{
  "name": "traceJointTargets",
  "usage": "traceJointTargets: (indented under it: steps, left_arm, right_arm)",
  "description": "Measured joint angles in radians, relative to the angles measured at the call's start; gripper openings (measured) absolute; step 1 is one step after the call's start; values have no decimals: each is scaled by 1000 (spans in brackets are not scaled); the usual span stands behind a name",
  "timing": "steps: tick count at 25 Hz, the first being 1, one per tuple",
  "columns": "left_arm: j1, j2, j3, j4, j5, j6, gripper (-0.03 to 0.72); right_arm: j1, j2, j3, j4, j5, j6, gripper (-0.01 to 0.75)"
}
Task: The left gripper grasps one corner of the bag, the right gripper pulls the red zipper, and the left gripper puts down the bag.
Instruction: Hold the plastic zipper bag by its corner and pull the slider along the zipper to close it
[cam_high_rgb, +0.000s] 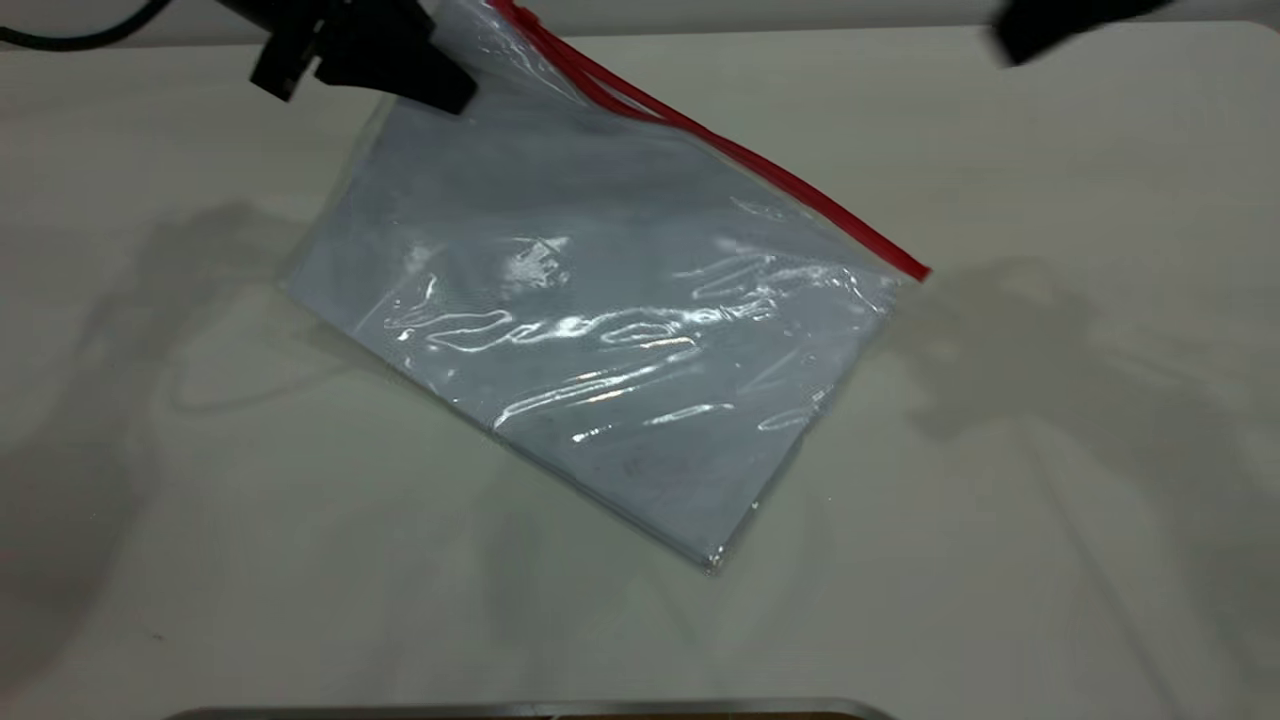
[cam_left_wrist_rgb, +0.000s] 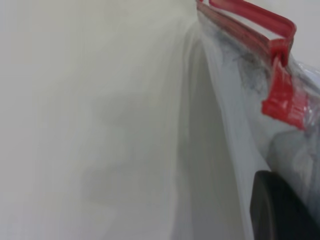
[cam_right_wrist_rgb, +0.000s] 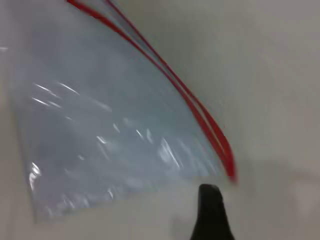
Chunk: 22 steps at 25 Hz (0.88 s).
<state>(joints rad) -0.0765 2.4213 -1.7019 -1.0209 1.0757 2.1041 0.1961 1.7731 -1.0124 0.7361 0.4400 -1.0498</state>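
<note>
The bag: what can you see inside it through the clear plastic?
Inside the bag lies a pale bluish-white sheet filling nearly the whole pouch. Glare streaks hide parts of its surface, and the corner under the left gripper is covered. Whether anything lies behind the sheet cannot be seen.

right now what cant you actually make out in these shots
- Left gripper: in the exterior view the frame's top edge cuts it; its grip on the bag corner is hidden.
- Right gripper: only a dark blurred piece at the exterior view's top edge; open or shut unclear.
- Red zipper: motion blur in the right wrist view hides whether the strips are sealed.
</note>
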Motion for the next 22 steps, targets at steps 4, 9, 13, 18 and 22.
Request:
traceJointTargets:
  steps: [4,9,13,18,22]
  left_arm:
    - [-30,0,0,3,1,10,53]
    - [-41,0,0,5,7,11,53]
    - [-41,0,0,7,7,11,53]
    - [-58,0,0,8,7,11,53]
    - [-96,0,0,7,-15,11,53]
  right_arm:
    - [64,119,-110,175,45,-180,585]
    - [96,264,-235,373,179,-375,584]
    - [96,344,-303,491,249,-463,584]
    - [96,399,-350,569,305,-506,584]
    - [96,407,-359,619,328,-524,574]
